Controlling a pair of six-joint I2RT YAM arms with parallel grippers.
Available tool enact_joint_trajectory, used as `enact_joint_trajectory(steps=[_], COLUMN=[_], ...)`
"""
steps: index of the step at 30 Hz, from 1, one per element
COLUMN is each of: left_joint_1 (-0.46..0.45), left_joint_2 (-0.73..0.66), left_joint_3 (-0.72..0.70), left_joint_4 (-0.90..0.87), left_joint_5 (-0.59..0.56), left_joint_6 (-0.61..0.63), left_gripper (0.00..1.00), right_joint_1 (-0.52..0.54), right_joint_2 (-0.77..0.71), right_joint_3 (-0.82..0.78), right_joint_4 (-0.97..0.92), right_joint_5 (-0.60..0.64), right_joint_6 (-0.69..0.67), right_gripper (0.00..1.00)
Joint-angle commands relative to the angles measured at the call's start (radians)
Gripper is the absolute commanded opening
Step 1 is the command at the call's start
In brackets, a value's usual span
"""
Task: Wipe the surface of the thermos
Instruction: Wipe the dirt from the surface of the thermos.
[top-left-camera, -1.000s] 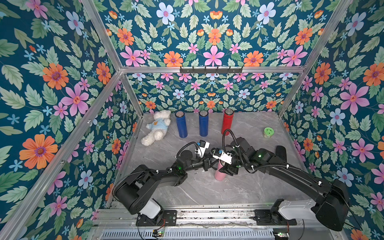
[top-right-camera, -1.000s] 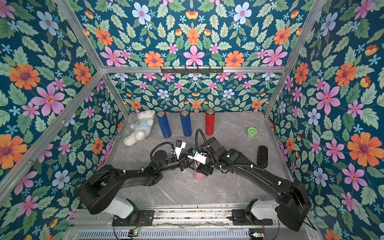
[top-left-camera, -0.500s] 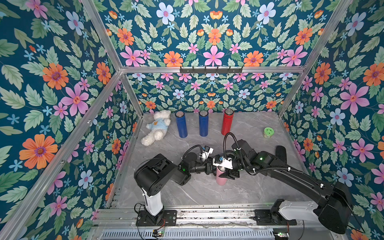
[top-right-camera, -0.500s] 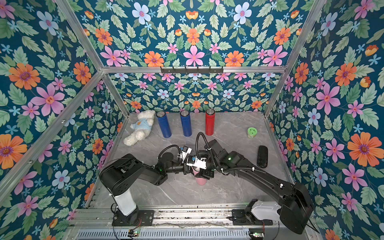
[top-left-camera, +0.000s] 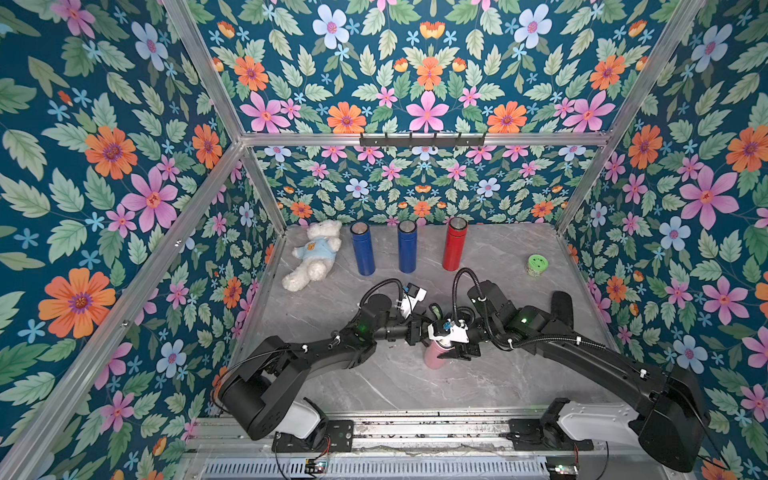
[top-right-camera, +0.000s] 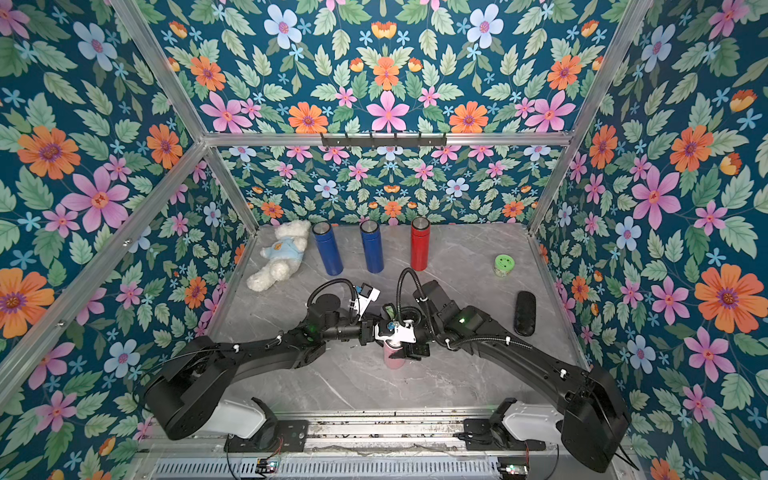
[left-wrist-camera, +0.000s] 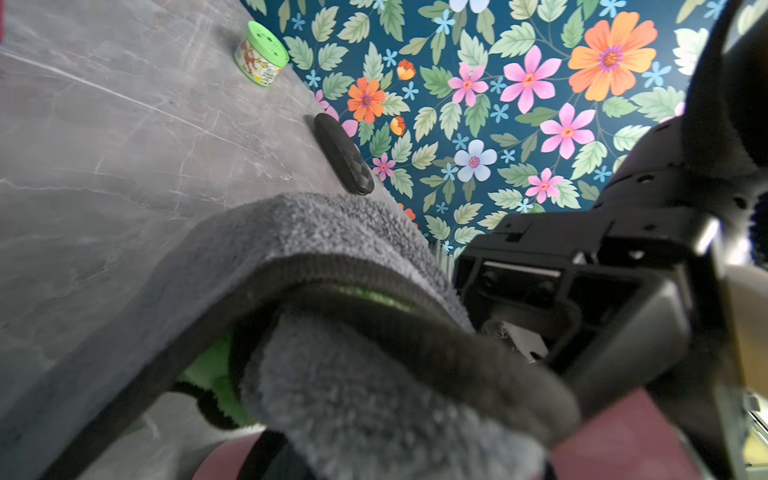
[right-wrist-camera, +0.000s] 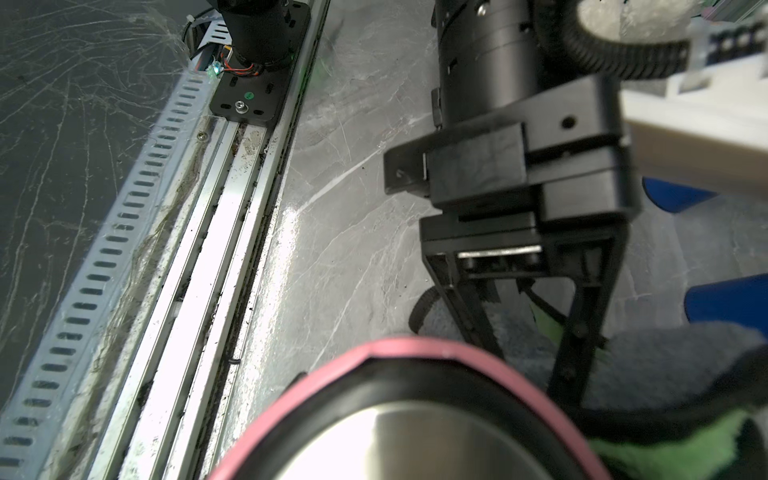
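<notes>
The pink thermos (top-left-camera: 433, 358) stands upright on the grey marble-pattern table (top-left-camera: 374, 386), directly between the two claws, which meet at it from opposite sides. The right claw (top-left-camera: 446, 344) is clamped on the upper part of the thermos, one jaw on each side. The thermos body and base show below this claw, and the claw covers the thermos top in both top views. In the right wrist view the steel lid (right-wrist-camera: 415, 440) with its pink rim lies immediately beneath that claw's camera. The left claw (top-left-camera: 422, 330) has its jaws nearly closed on a cloth (left-wrist-camera: 353, 232), grey on one face and green on the other. The cloth drapes over the jaws, and its folded end lies against the thermos wall just ahead of the claw tips, facing the right claw. How firmly the cloth bears on the wall cannot be told. Well beyond both claws, near the back wall, a blue thermos (top-left-camera: 363, 249), a second blue thermos (top-left-camera: 407, 247) and a red thermos (top-left-camera: 455, 245) stand upright in a row. A white teddy bear (top-left-camera: 313, 259) lies just past the first blue thermos. Behind the right claw, beside its arm, a black case (top-right-camera: 524, 312) lies flat. A green-lidded tin (top-left-camera: 537, 264) stands farther back, apart from both claws.
</notes>
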Motion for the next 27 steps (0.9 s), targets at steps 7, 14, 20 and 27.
enact_joint_trajectory(steps=[7,14,20,27], left_joint_1=[-0.009,-0.011,-0.009,-0.011], left_joint_2=[0.273,0.179,-0.021,0.092], left_joint_3=[-0.034,-0.005,-0.001,0.0], left_joint_4=[0.043,-0.149,-0.213,-0.095], left_joint_5=[0.116,0.071,0.123,0.185], left_joint_6=[0.04,0.13,0.111,0.074], left_gripper=[0.0,0.0,0.0,0.0], right_joint_1=[-0.03,-0.047,-0.05,-0.051], right_joint_2=[-0.015,-0.015,0.002,0.024], right_joint_3=[0.01,0.009,0.018,0.028], right_joint_4=[0.033,0.013,0.007,0.025], right_joint_5=[0.1,0.09,0.042,0.023], right_joint_6=[-0.087,-0.117,-0.174,-0.179], right_gripper=[0.0,0.0,0.0,0.0])
